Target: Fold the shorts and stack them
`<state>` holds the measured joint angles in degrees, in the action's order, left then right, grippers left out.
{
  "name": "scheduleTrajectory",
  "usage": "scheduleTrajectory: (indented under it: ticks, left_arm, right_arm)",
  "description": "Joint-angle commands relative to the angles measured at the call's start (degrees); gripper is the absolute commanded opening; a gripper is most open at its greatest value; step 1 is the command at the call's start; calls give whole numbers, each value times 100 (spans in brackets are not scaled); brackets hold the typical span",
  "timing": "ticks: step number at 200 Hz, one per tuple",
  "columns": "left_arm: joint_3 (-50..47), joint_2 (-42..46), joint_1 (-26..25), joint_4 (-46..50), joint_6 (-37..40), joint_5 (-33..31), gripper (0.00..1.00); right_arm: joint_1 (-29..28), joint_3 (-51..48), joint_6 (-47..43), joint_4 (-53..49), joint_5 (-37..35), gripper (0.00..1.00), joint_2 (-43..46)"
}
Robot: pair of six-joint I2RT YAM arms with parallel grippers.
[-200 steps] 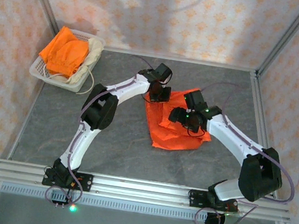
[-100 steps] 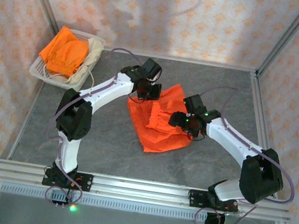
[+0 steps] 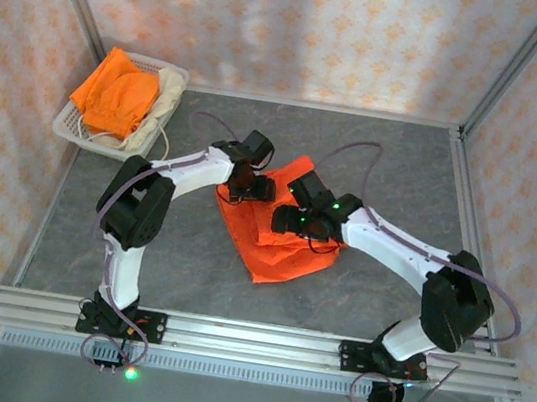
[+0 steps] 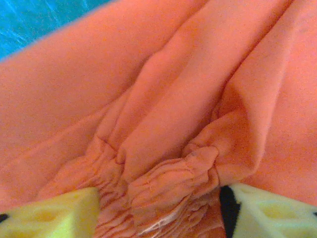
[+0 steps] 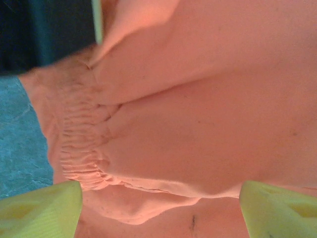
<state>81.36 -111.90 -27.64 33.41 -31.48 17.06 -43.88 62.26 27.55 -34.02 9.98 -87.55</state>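
The orange shorts (image 3: pixel 285 256) lie crumpled and slanted at the middle of the worktop (image 3: pixel 403 181), one corner pointing to 6 o'clock, toward the arm bases. Both arms are on them. The left gripper (image 3: pixel 248 186) sits at the cloth's 10 o'clock edge. In its wrist view the gathered waistband (image 4: pixel 163 181) lies loose between the two yellow fingers (image 4: pixel 49 213), so it reads as open on that edge. The right gripper (image 3: pixel 293 221) is just beside it, toward 4 o'clock, over a raised fold near the middle of the cloth. Its fingers (image 5: pixel 39 208) stand wide apart with smooth cloth and a stretch of waistband between them, and nothing looks pinched.

From both grippers the free bulk of the shorts lies toward 5 o'clock, so I judge that the fold will carry the edge that way. Neither arm has a hold on it.

The left arm rises from its base to a high elbow, and its forearm reaches toward 2 o'clock. The right arm bends at 4 o'clock and stretches low toward 10 o'clock.

The second orange pair (image 3: pixel 114 97) and the cream pair (image 3: pixel 168 95) sit in the basket (image 3: pixel 72 128) at the worktop's 10 o'clock corner, well apart.
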Motion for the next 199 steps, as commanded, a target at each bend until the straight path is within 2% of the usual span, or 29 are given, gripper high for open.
scheduleTrajectory:
  ticks: [1,31,44,126,152,169,199]
  left_arm:
    - [-83,530,128,117,55,-276,70]
    - [-258,697,146,104,55,-280,72]
    - [-330,648,154,23,21,-216,75]
    - [-382,-68,159,-167,-190,290,74]
    - [-458,-170,157,-284,-257,298,67]
    - [-498,-183,154,-340,-284,312,57]
    - [-494,-181,157,-350,-297,256,33]
  right_arm:
    - [-216,68,153,102,-234,83,-30]
    - [-500,170,72,139,-521,83,-175]
    - [-573,217,63,165,-541,83,-280]
    - [-1025,845,207,83,-871,86,-1249]
    - [-1035,1027,392,-110,-1129,81,-1558]
    - [-1035,1094,449,-249,-1272,75,-1741]
    - [-1035,1121,588,-333,-1292,58,-1953]
